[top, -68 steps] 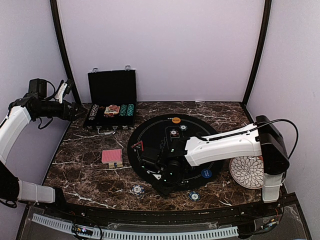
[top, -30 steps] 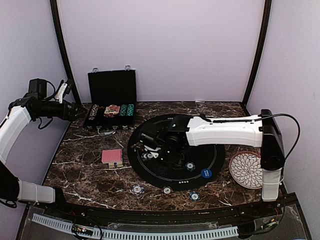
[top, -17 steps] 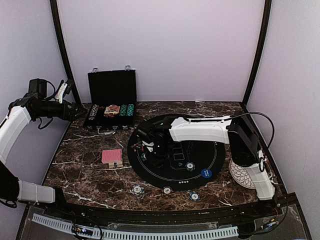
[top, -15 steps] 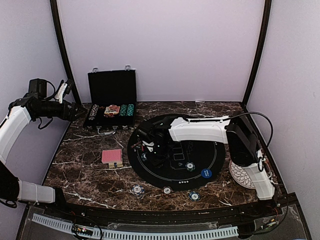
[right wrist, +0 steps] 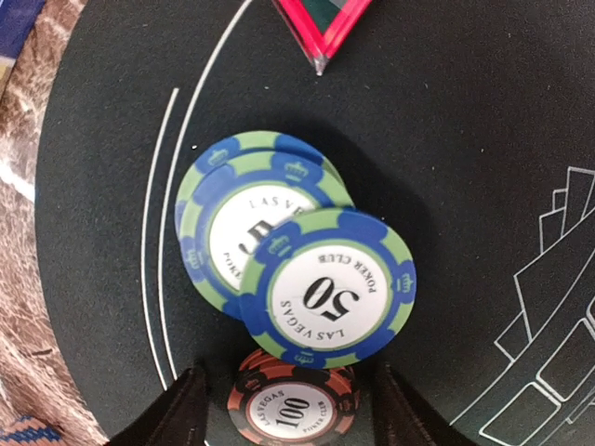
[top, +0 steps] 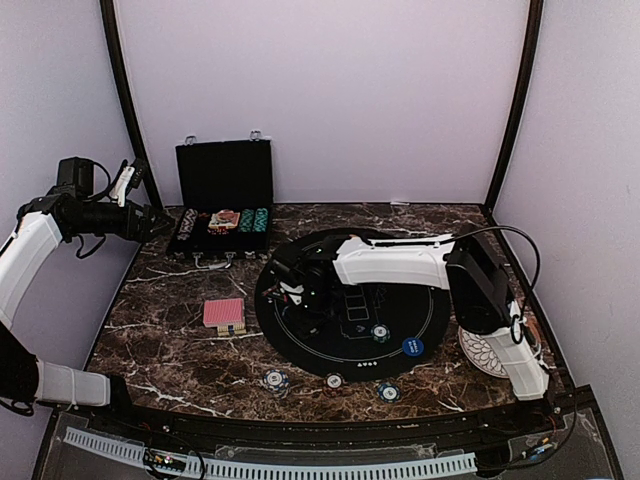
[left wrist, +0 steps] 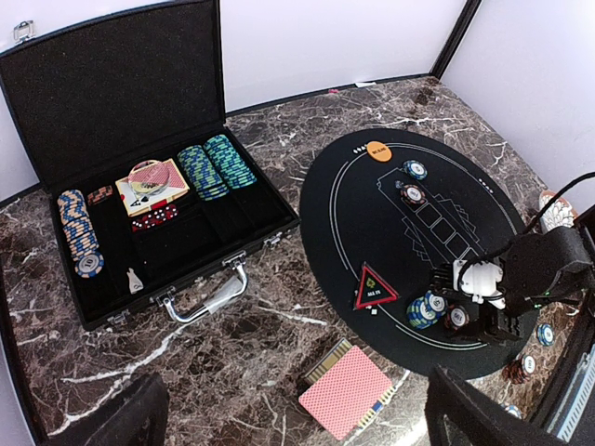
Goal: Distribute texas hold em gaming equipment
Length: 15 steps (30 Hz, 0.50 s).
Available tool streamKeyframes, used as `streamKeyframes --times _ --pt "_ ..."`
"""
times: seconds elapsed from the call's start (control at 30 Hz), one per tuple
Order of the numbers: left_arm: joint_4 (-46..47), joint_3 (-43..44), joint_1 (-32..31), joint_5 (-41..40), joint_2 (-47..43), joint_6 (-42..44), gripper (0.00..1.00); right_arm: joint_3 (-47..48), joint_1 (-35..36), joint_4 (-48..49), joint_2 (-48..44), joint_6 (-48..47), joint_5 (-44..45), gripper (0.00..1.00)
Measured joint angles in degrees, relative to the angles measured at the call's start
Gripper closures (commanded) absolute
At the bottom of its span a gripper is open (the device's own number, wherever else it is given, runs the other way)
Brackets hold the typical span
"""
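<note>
A marble table [top: 180,350] carries a round black mat [top: 420,305] and, at its far left, an open black case [left wrist: 112,93] with chips inside. The left gripper [left wrist: 297,418] hangs high at the left, jaws wide and empty. A deck of red-backed cards [top: 224,314] lies left of the mat. The right gripper [right wrist: 288,376] is low over the mat's left side, its jaws apart on either side of a red chip [right wrist: 293,413], not pinching it. Just beyond lie overlapping blue-and-green chips [right wrist: 316,297], then a red triangle token [right wrist: 321,28].
</note>
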Motion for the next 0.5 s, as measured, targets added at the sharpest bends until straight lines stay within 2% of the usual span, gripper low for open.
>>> streamKeyframes --times 0.1,0.27,0.4,0.5 --pt "0.0 0.0 0.0 0.0 0.0 0.0 0.01 0.1 0.0 -0.2 0.0 0.0 0.4 0.32" --pt "0.0 0.0 0.0 0.0 0.0 0.0 0.01 -0.7 0.0 -1.0 -1.6 0.0 1.3 0.21" --pt "0.0 0.0 0.0 0.0 0.0 0.0 0.01 -5.1 0.2 -1.9 -8.0 0.5 2.0 0.11" --pt "0.0 0.0 0.0 0.0 0.0 0.0 0.01 -10.1 0.7 -2.1 -14.9 1.2 2.2 0.07"
